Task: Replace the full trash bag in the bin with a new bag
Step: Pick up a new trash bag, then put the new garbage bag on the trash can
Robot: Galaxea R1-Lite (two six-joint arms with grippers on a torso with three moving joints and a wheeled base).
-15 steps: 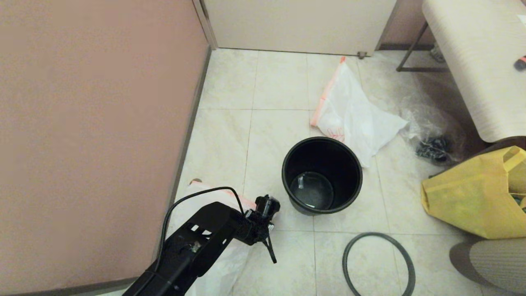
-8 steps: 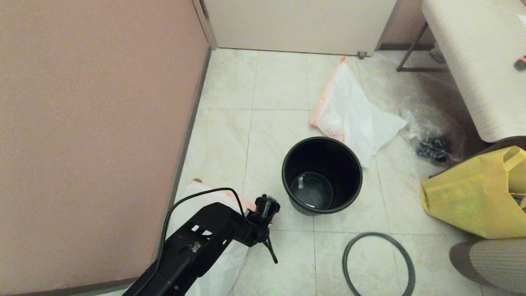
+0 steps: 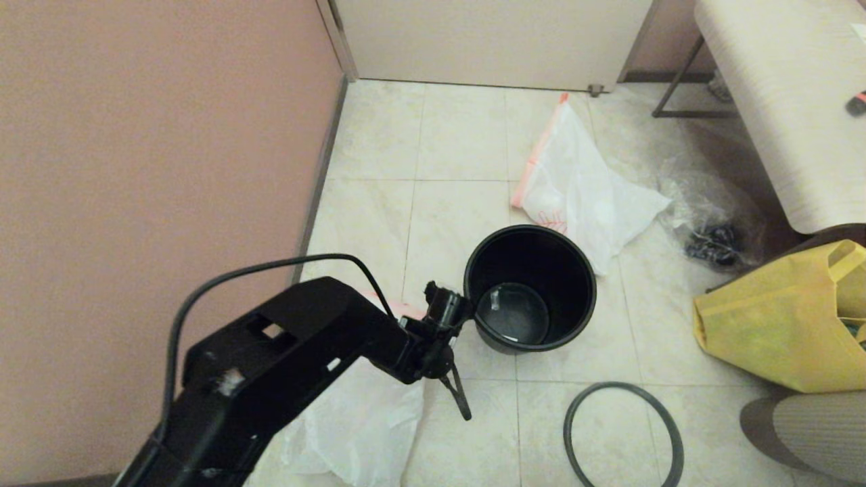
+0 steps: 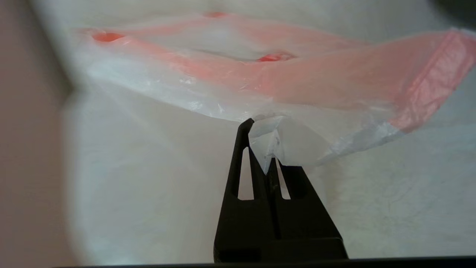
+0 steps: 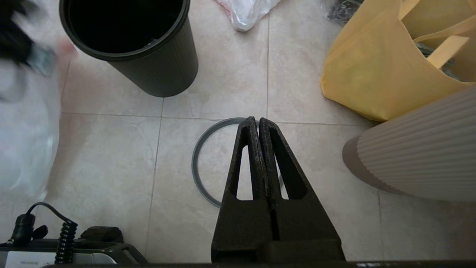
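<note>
The black bin (image 3: 534, 257) stands empty at the middle of the tiled floor. Its dark grey ring (image 3: 572, 412) lies loose on the floor in front of it. A limp white bag with an orange-red hem (image 4: 297, 80), the new bag by its flat look, spreads over the floor at the near left (image 3: 365, 426). My left gripper (image 4: 262, 126) is shut on a fold of it just under the hem, raised beside the bin's left rim (image 3: 463, 409). A second white bag (image 3: 582, 189) with red print and a bulge lies behind the bin. My right gripper (image 5: 256, 121) is shut and empty above the ring (image 5: 197, 163).
A pink wall (image 3: 149, 203) closes the left side. A yellow tote (image 3: 778, 325) and a clear bag with dark contents (image 3: 710, 230) sit to the right. A pale bench (image 3: 785, 101) stands at the back right. A ribbed beige object (image 3: 812, 433) is near right.
My left arm has risen and shifted toward the bin, lifting the bag's hem off the floor. The bin, the ring and the far bag have not moved.
</note>
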